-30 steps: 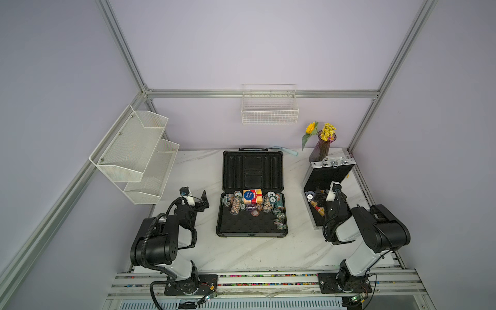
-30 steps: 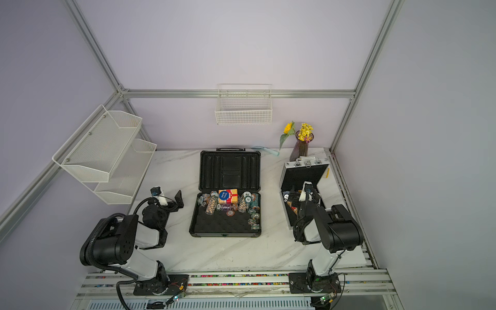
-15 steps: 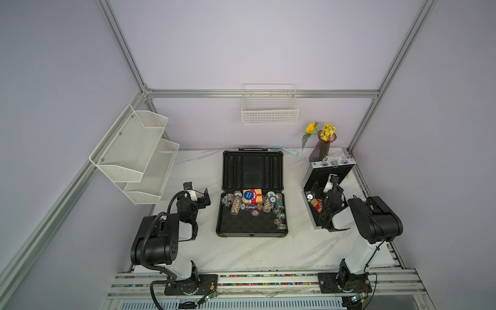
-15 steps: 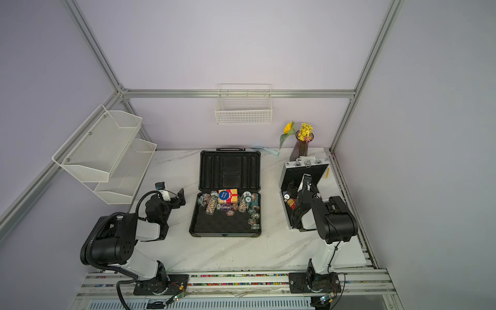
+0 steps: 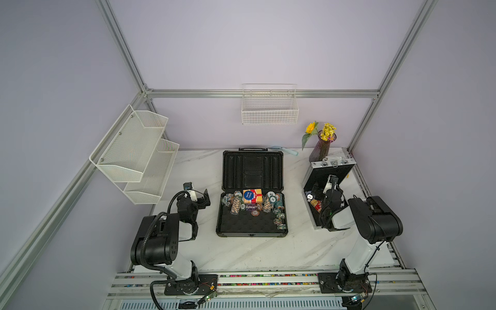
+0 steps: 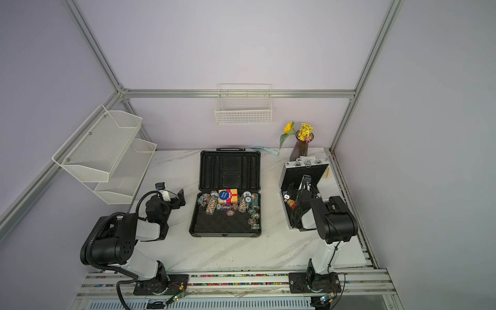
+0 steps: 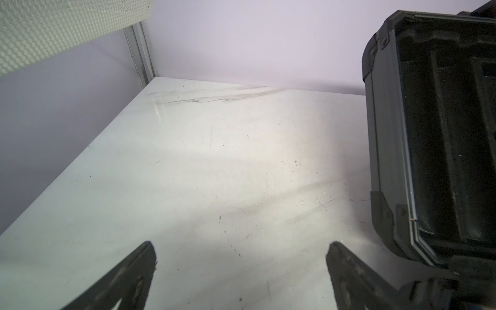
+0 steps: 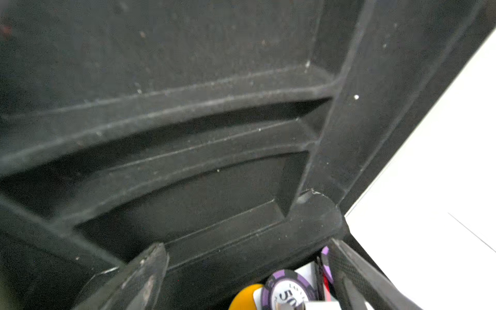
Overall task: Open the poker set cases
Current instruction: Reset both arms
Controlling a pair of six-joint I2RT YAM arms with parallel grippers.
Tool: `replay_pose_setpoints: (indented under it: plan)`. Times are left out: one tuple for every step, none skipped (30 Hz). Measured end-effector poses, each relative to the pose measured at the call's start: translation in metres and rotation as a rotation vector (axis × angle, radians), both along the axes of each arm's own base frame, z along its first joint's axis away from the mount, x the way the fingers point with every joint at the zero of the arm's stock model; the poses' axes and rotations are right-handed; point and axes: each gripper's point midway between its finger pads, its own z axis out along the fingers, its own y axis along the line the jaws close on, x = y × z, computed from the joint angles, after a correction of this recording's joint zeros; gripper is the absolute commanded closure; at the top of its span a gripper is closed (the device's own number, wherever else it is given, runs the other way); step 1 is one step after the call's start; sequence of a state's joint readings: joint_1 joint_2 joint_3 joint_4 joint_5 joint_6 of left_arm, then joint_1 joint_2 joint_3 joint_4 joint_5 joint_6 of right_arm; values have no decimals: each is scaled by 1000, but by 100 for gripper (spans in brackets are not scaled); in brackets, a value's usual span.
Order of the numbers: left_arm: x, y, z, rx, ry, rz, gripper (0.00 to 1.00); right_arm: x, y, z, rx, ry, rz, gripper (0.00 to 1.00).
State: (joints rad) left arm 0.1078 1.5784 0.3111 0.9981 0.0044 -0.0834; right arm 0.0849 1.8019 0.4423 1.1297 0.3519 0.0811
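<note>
reach of right hand into silver case has deepened.

Wide-apart jaws over white table, open dark grey case alongside, mesh shelf beyond.

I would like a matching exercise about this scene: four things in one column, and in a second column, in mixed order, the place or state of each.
1. large dark grey hard case
2. small silver aluminium case
3. white wire basket
4. purple glass vase

A. hangs on the back wall
B. stands at the table's far right corner
C. open mid-table, poker chips inside
D. open, right gripper inside

Pairs: 1-C, 2-D, 3-A, 4-B
</note>
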Motion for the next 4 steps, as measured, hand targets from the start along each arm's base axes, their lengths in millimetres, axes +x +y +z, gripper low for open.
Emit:
replay_pose_setpoints:
  plan:
    - [0,0,0,0,0,1,0,0,0,0,1,1,-1,3]
    - [0,0,0,0,0,1,0,0,-1,0,3,1,-3,3]
    - [0,0,0,0,0,1,0,0,-2,-1,4,1,-4,3]
    - [0,0,0,0,1,1,0,0,-2,-1,4,1,-5,3]
